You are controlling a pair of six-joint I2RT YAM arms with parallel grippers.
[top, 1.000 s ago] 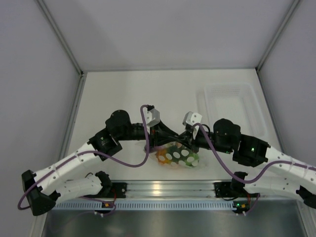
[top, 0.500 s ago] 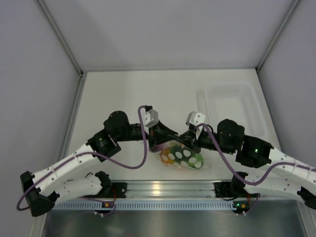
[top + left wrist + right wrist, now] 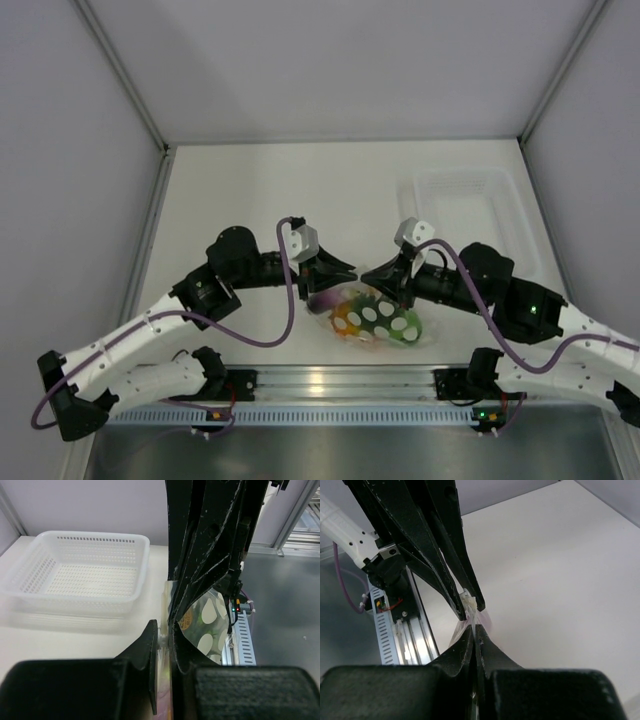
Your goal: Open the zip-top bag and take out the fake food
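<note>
i've got both grippers meeting at the near middle of the table. the left gripper is pinched on the zip-top bag at its top edge. the right gripper is clamped tight on that edge from the right. the fake food is inside the bag, and the tray sits far right.
</note>
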